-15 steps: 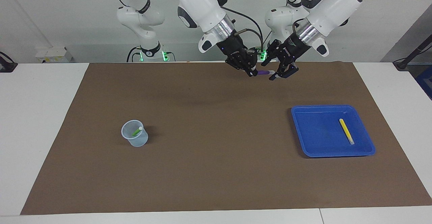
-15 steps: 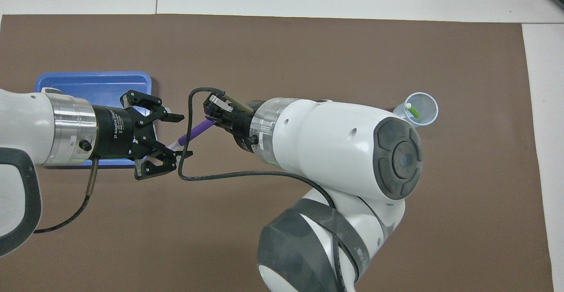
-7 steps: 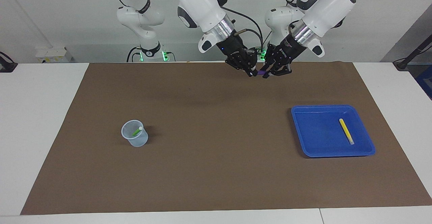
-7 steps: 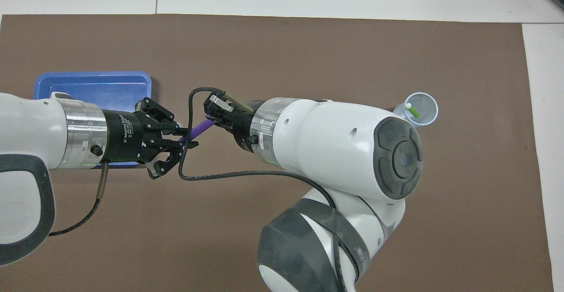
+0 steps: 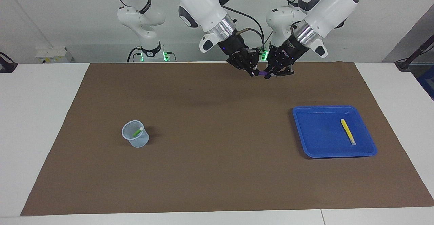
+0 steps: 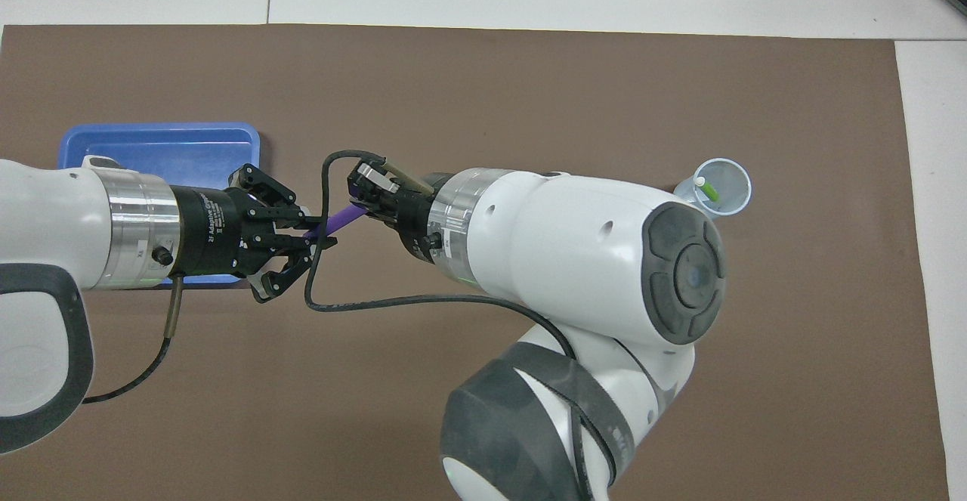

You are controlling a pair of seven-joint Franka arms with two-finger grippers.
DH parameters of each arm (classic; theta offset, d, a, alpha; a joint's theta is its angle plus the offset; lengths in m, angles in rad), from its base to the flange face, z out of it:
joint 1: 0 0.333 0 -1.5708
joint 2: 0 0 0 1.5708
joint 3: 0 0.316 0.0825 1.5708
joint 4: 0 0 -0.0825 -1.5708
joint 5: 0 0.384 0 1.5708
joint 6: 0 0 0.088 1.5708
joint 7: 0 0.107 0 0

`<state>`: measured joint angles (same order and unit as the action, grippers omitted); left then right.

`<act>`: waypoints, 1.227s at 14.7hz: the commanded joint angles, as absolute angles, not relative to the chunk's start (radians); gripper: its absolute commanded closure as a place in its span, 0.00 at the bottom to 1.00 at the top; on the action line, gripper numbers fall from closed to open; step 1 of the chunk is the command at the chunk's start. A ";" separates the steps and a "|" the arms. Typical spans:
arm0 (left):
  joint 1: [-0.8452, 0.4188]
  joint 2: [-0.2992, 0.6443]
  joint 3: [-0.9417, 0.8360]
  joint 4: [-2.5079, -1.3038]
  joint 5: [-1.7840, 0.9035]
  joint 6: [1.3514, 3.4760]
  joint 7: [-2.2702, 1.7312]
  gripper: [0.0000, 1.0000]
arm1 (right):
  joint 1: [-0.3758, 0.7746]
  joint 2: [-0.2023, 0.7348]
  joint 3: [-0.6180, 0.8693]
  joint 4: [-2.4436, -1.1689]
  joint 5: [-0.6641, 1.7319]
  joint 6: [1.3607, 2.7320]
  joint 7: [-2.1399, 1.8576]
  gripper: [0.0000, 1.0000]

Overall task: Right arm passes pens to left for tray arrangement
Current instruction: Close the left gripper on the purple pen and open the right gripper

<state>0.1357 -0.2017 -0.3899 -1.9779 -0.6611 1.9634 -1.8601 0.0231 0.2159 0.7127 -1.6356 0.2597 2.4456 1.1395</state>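
Note:
A purple pen [image 6: 342,219] [image 5: 262,72] hangs in the air above the brown mat at the robots' edge of the table, between the two grippers. My right gripper [image 5: 253,73] [image 6: 364,208] is shut on one end of it. My left gripper [image 5: 269,75] [image 6: 316,237] is shut on the other end. The blue tray [image 5: 315,136] [image 6: 159,146] lies toward the left arm's end of the table, with a yellow pen [image 5: 348,131] resting in it. A green pen [image 5: 137,132] [image 6: 707,188] leans inside a clear cup [image 5: 136,138] [image 6: 724,186] toward the right arm's end.
The brown mat [image 5: 217,143] covers most of the white table. A black cable [image 6: 340,301] loops from the right wrist over the pen in the overhead view. In that view the left arm hides part of the tray.
My left gripper has moved toward the right gripper and closed on the purple pen's free end. The right gripper has kept its hold and its place.

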 commanded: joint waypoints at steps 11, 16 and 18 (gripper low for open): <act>0.182 -0.279 -0.376 -2.101 -0.563 1.967 -1.259 1.00 | -0.152 0.203 0.719 -1.617 0.273 2.240 0.725 0.20; 0.267 -0.288 -0.376 -2.178 -0.543 2.008 -0.779 1.00 | -0.245 0.184 0.710 -1.624 0.261 2.111 0.361 0.05; 0.284 -0.273 -0.379 -2.192 -0.435 2.051 -0.601 1.00 | -0.285 0.167 0.709 -1.644 0.256 2.086 0.208 0.02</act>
